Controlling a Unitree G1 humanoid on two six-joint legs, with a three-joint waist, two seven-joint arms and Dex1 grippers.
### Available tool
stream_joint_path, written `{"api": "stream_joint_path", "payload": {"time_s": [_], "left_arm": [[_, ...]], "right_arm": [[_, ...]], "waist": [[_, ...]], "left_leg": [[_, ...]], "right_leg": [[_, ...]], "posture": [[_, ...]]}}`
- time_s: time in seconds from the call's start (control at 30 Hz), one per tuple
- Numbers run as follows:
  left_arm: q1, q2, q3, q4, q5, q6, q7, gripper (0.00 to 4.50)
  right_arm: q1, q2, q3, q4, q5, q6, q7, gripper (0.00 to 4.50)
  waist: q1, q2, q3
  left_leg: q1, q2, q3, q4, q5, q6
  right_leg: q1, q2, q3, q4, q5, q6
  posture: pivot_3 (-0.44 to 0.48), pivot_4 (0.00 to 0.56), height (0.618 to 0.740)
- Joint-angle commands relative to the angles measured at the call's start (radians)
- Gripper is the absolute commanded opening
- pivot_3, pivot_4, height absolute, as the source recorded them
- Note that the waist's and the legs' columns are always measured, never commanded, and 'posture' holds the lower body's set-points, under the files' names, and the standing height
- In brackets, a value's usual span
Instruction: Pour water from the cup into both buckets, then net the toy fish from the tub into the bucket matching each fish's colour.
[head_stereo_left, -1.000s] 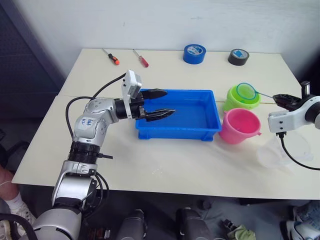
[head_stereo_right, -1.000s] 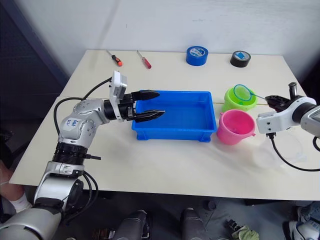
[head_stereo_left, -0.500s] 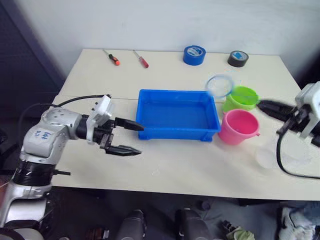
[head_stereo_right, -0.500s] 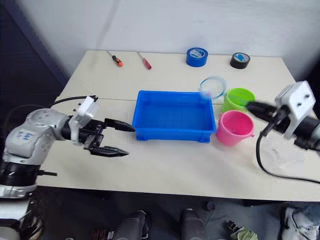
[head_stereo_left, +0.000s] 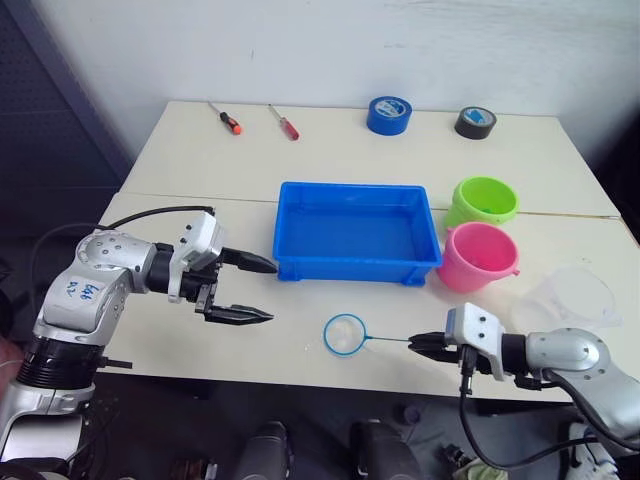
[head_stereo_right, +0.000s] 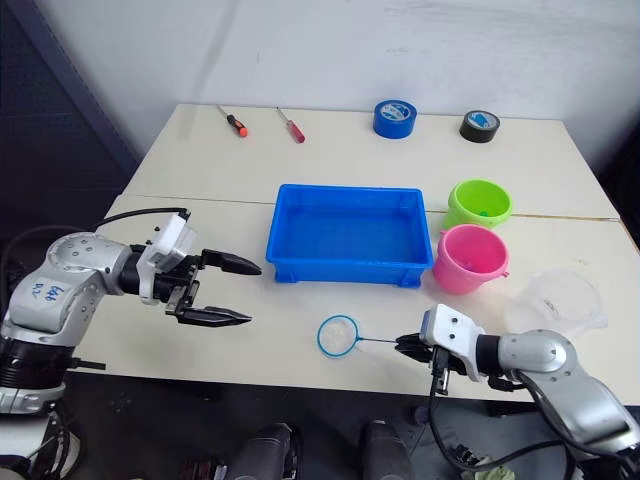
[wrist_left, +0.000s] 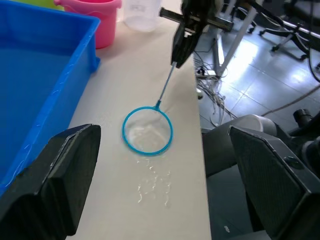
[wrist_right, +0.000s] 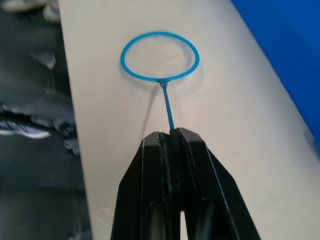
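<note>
The blue tub (head_stereo_left: 350, 232) sits mid-table, and I make out no toy fish in it. To its right stand the lime green bucket (head_stereo_left: 485, 200) and the pink bucket (head_stereo_left: 478, 256), with the transparent cup (head_stereo_left: 572, 298) beyond the pink one. The net (head_stereo_left: 345, 334) is held just above the table in front of the tub, its hoop (wrist_right: 159, 56) empty. My right gripper (head_stereo_left: 425, 344) is shut on the net's thin handle near the front edge. My left gripper (head_stereo_left: 272, 292) hovers open just left of the tub's front corner, holding nothing.
Two screwdrivers (head_stereo_left: 229, 119) (head_stereo_left: 283, 121), a blue tape roll (head_stereo_left: 388, 113) and a black tape roll (head_stereo_left: 476, 121) lie along the table's far side. Water droplets (wrist_left: 152, 186) wet the table beside the net. The table's front edge runs close to the net.
My right gripper has carried the net from over the green bucket down to the table's front edge. My left gripper has pulled back from the tub to its left.
</note>
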Motion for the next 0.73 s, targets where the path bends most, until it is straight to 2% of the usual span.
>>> {"api": "stream_joint_path", "payload": {"time_s": [0.03,0.17,0.3,0.37,0.5,0.63,0.73], "left_arm": [[-0.048,-0.009,0.034,0.032,-0.026,0.024,0.016,4.5],[-0.085,-0.026,0.093,0.099,-0.063,0.074,0.06,4.5],[-0.129,-0.054,0.162,0.195,-0.048,0.061,0.163,4.5],[-0.131,-0.055,0.17,0.209,-0.048,0.064,0.174,4.5],[-0.146,-0.058,0.173,0.234,-0.05,0.059,0.167,4.5],[-0.171,-0.063,0.158,0.262,-0.046,0.057,0.146,4.5],[-0.18,-0.061,0.124,0.272,-0.018,0.008,0.102,4.5]], "right_arm": [[0.02,-0.01,-0.129,-0.061,0.037,0.03,-0.03,2.06],[0.146,-0.035,-0.498,-0.207,0.204,0.221,-0.029,4.33],[0.288,0.002,-0.95,-0.19,0.255,0.386,-0.037,4.33],[0.335,0.019,-1.071,-0.18,0.269,0.436,-0.04,4.33],[0.517,0.094,-1.323,-0.124,0.255,0.486,-0.012,4.33],[0.629,0.158,-1.371,-0.109,0.268,0.463,0.016,4.33],[0.644,0.162,-1.351,-0.109,0.27,0.433,0.016,4.33]], "waist": [[0.002,0.0,0.0],[0.007,0.0,0.0],[0.018,0.0,0.0],[0.022,0.0,0.0],[0.023,0.0,0.0],[0.022,0.0,0.0],[0.012,0.0,0.0]], "left_leg": [[0.0,0.0,0.0,0.0,0.0,0.0],[0.0,0.0,-0.001,0.001,0.0,0.0],[0.0,0.0,-0.003,0.001,0.0,-0.001],[0.001,0.0,-0.003,-0.001,-0.001,-0.001],[0.001,0.0,-0.002,-0.003,-0.001,-0.002],[0.002,0.0,-0.001,-0.007,-0.001,-0.002],[0.003,0.0,0.001,-0.009,0.0,-0.001]], "right_leg": [[0.0,0.0,0.0,0.001,0.0,0.0],[0.0,-0.001,0.0,0.004,0.001,0.002],[0.001,0.0,-0.001,0.003,0.001,0.003],[0.002,0.001,-0.001,0.001,0.001,0.003],[0.002,0.001,-0.001,-0.002,0.001,0.003],[0.003,0.0,0.0,-0.008,0.001,0.002],[0.004,-0.001,0.002,-0.009,0.001,0.001]], "posture": [[0.0,0.15,0.74],[0.0,0.15,0.74],[0.0,0.15,0.74],[0.0,0.15,0.74],[0.0,0.15,0.74],[0.0,0.15,0.74],[0.0,0.15,0.74]]}}
